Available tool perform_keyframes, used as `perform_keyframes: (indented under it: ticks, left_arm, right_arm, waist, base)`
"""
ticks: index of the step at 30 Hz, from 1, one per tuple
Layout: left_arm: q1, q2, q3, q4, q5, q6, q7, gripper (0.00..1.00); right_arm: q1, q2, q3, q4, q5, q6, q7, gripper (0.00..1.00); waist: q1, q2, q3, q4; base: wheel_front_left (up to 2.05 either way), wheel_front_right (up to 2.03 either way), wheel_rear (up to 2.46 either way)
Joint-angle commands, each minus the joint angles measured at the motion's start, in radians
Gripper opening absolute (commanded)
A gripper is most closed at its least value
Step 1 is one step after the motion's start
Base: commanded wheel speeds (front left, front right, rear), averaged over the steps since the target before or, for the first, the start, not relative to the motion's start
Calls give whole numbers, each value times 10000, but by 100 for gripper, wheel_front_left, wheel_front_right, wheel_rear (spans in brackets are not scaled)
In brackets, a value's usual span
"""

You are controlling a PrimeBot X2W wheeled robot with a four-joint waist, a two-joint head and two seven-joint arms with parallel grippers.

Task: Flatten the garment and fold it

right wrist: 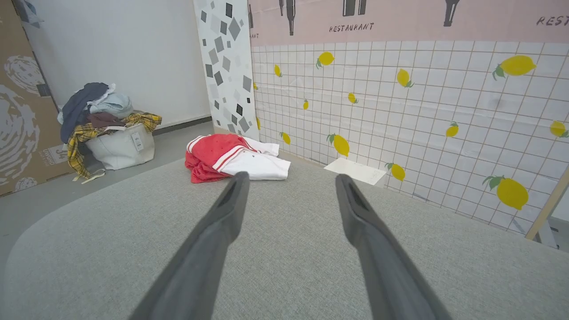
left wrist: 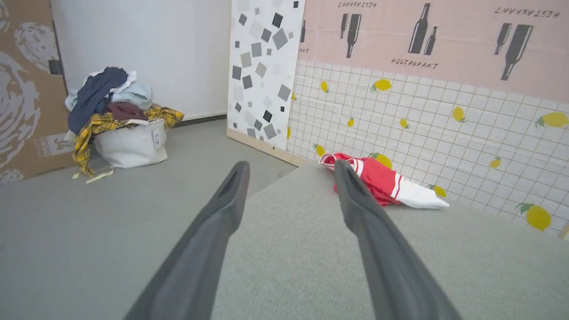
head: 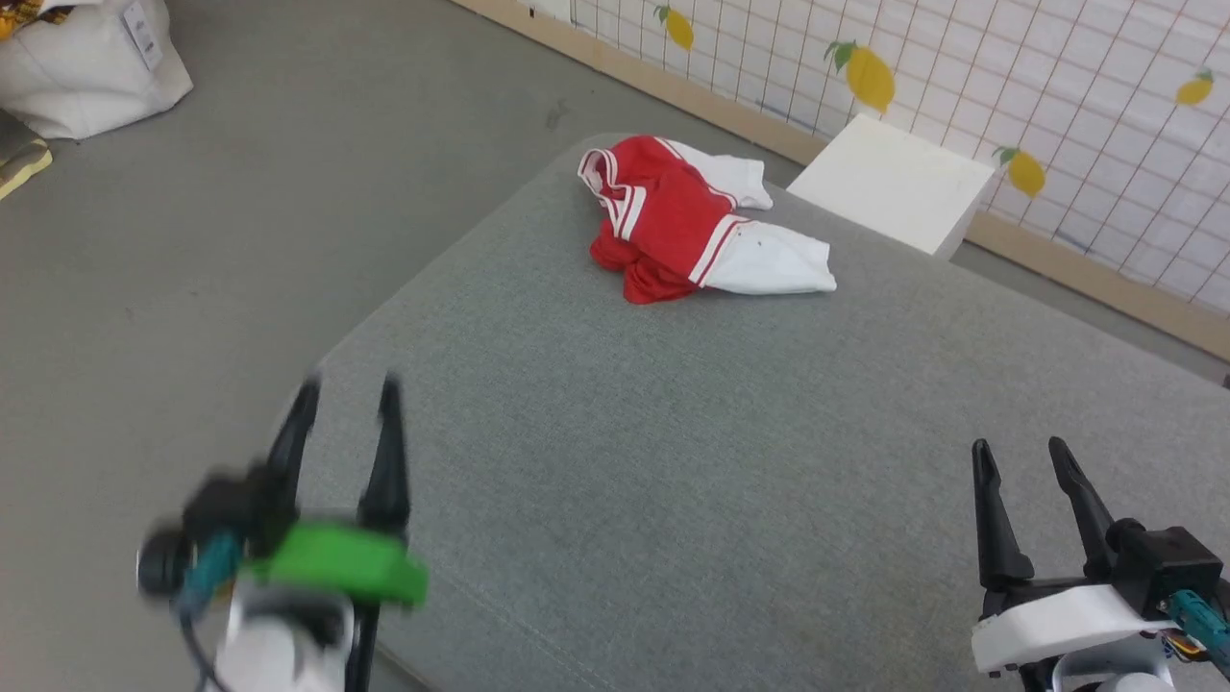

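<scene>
1. Lying bunched at the far end of the grey padded top (head: 673,500): the garment (head: 697,226), red body crumpled, white sleeves toward the wall side.
2. Left gripper (head: 348,389) & right gripper (head: 1019,445): both at the near edge, fingers spread wide, nothing held, well apart from the cloth.
3. Key relation: garment sits ahead & between the two, right of the left fingers, left of the right ones. Neither arm is clearly nearer.
4. Long axis approx. collar-to-sleeve, slanting across the top.

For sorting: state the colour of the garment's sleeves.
White sleeves, seen best in the head view.
</scene>
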Motion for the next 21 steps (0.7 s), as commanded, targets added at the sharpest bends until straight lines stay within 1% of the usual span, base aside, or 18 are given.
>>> perform_keyframes:
  ticks: [1, 5, 7, 10, 11, 13, 15, 21]
  left_arm:
    - [-721, 179, -155, -195, -116, -163, 289, 100]
    - [-2677, 613, -687, -340, -242, -453, 1331, 100]
    - [-3771, 695, -850, -183, -554, -533, 1812, 100]
    - [-5495, 984, -1051, 417, -918, -603, 2553, 100]
    - [-6481, 1128, -1082, 904, -1201, -625, 2955, 100]
    - [-7346, 1391, -1121, 1430, -1267, -636, 3279, 100]
    - [-8039, 1674, -1204, 1902, -1229, -644, 3494, 100]
    - [-9290, 1989, -1195, 3177, -1449, -652, 3894, 100]
  right_arm:
    - [-126, 3, -5, -113, -154, -15, -41, 100]
    - [-403, 3, -9, -658, -531, -15, 275, 100]
    - [-548, 3, 36, -1089, -726, -15, 519, 100]
    - [-791, 3, 278, -1952, -1055, -15, 1015, 100]
    - [-940, 3, 450, -2559, -1268, -15, 1338, 100]
    - [-1045, 3, 614, -3117, -1463, -15, 1628, 100]
    - [-1130, 3, 766, -3608, -1612, -15, 1890, 100]
    - [-1255, -202, 987, -4799, -1762, -15, 2531, 100]
  waist:
    - [0, 0, 280, -98]
    - [0, 0, 900, -289]
    - [0, 0, 1245, -410]
    - [0, 0, 1912, -720]
    - [0, 0, 2357, -959]
    - [0, 0, 2787, -1222]
    - [0, 0, 3200, -1503]
    - [0, 0, 4332, -2192]
  base:
    - [0, 0, 0]
    - [0, 0, 0]
    - [0, 0, 0]
    - [0, 0, 0]
    - [0, 0, 0]
    - [0, 0, 0]
    - [0, 0, 0]
    - [0, 0, 0]
